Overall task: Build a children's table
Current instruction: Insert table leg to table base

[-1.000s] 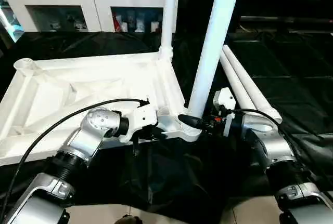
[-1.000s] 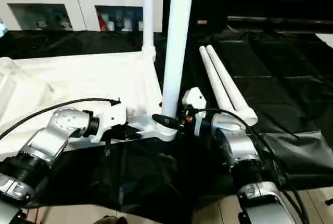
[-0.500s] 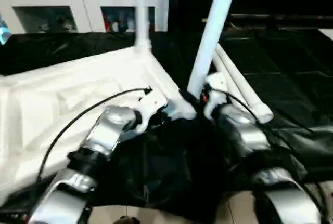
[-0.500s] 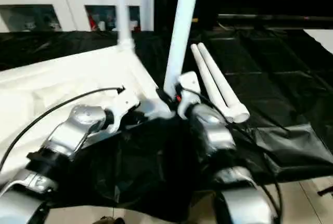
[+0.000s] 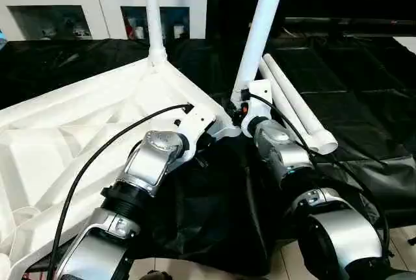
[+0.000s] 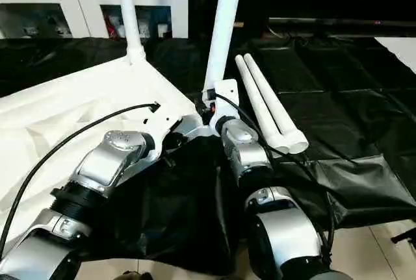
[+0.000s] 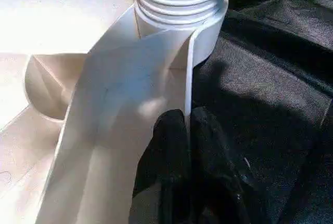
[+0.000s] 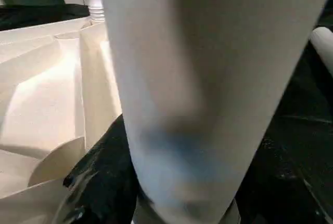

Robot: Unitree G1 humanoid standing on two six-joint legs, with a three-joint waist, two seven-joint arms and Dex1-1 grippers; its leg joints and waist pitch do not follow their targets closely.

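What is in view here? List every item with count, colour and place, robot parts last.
white plastic ribbed tabletop: one, white, upside down on the black cloth, left.
fitted white round legs: two, white, upright in corner sockets, near and far.
loose white legs: two, white, side by side on the cloth, right.
black cloth: one, black, under everything.
white glass-door cabinet: one, white, background.
left gripper: black fingers, pinching the tabletop's rim.
right gripper: black, around the near leg's base.

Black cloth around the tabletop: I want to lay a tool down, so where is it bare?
Bare cloth lies to the right of the two loose legs, and more between the tabletop and the cabinet. Crowded: the near corner, where the left claw pinches the rim and the right claw grips the leg.
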